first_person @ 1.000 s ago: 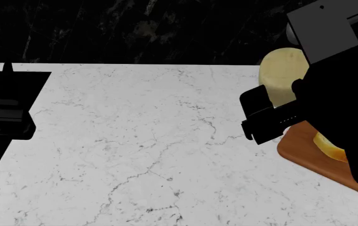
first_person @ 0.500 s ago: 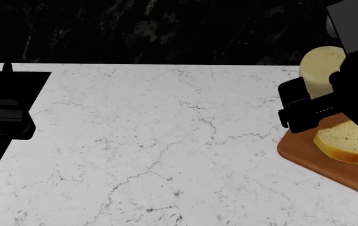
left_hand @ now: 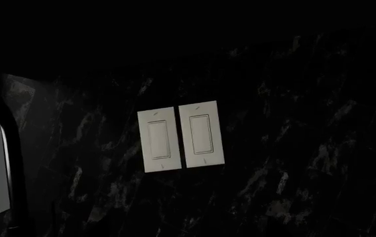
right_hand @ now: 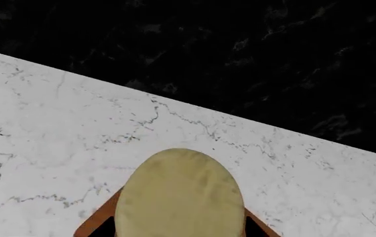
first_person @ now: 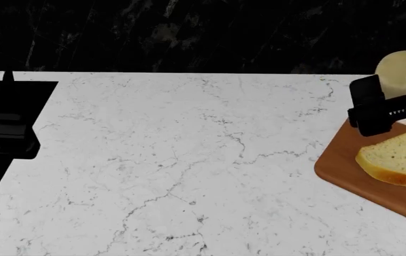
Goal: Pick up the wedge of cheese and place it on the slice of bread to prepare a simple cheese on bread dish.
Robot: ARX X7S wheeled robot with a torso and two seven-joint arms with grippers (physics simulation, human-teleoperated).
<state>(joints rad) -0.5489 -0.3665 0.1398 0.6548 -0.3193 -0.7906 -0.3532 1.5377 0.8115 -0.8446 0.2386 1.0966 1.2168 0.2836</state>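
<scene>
Gripping the wedge of cheese (first_person: pixel 400 65), pale yellow and matte, the right hand (first_person: pixel 391 109) holds it above the cutting board (first_person: pixel 345 168), behind the bread slice (first_person: pixel 398 160). No legible markings. Left hand at the left edge of view.
</scene>
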